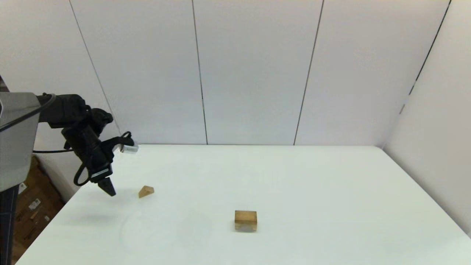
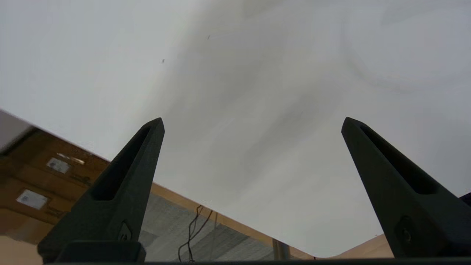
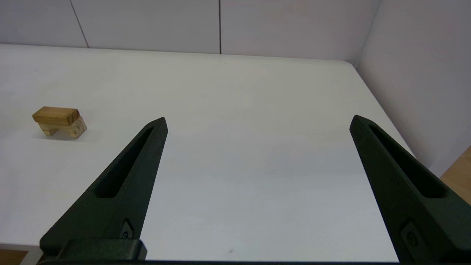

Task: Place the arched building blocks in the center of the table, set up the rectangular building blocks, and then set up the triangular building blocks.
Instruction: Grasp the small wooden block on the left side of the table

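Stacked near the surface (image 1: 294,184) centre, well to the left hand's (image 1: 109,189) right, rectangular block (image 3: 56,114) is lying on arched block (image 3: 68,129). Triangular block (image 1: 146,191) is sitting just beside this spread, empty hand.

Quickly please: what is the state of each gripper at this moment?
Left gripper: open, holding nothing, above the table beside the triangular block.
Right gripper: open, holding nothing, out of the head view.
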You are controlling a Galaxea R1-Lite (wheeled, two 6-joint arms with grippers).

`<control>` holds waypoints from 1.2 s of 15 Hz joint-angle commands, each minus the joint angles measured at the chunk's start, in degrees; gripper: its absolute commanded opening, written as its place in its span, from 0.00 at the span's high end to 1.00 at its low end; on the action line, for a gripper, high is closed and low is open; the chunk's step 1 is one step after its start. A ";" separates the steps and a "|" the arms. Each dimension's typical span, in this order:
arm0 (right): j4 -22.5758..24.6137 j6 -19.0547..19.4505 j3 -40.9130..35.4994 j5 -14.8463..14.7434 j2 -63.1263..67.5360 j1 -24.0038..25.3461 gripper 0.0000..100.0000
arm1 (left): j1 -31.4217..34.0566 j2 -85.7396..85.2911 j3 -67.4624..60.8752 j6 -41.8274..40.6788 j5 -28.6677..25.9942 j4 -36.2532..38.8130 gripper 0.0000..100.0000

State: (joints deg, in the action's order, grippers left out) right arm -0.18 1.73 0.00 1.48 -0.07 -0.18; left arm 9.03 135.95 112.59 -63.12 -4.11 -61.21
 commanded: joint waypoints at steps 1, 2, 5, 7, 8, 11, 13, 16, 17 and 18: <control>0.01 0.03 -0.09 0.02 -0.01 0.01 0.00 | -2.00 0.37 0.08 -1.30 -0.02 -0.31 0.00; 0.01 0.03 -0.09 0.02 -0.01 0.01 0.00 | -3.06 0.63 0.08 -1.30 -0.02 -0.31 0.00; 0.01 0.03 -0.09 0.02 -0.01 0.01 0.00 | -4.55 0.90 0.17 -1.21 -0.11 -0.23 0.00; 0.01 0.03 -0.09 0.02 -0.01 0.01 0.00 | -5.25 1.86 0.17 -1.04 -0.02 -0.14 0.00; 0.01 0.03 -0.09 0.02 -0.01 0.01 0.00 | -5.43 2.48 0.17 -0.77 -0.02 -0.05 0.00; 0.01 0.03 -0.09 0.02 -0.01 0.01 0.00 | -5.43 4.32 0.17 0.02 -0.02 1.44 0.00; 0.01 0.03 -0.09 0.02 -0.01 0.01 0.00 | -5.61 5.29 0.17 3.80 -0.11 3.64 0.00; 0.01 0.03 -0.09 0.02 -0.01 0.01 0.00 | -6.22 6.52 0.17 5.99 -1.60 6.28 0.00; 0.01 0.03 -0.09 0.02 -0.01 0.01 0.00 | -6.31 6.87 0.17 5.99 -2.92 6.63 0.00; 0.01 0.03 -0.09 0.02 -0.01 0.01 0.00 | -6.40 7.22 0.17 5.91 -3.71 6.80 0.00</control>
State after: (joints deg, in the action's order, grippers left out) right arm -0.18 1.73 0.00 1.48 -0.07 -0.18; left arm 2.83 142.25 112.76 -56.83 -6.89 -54.30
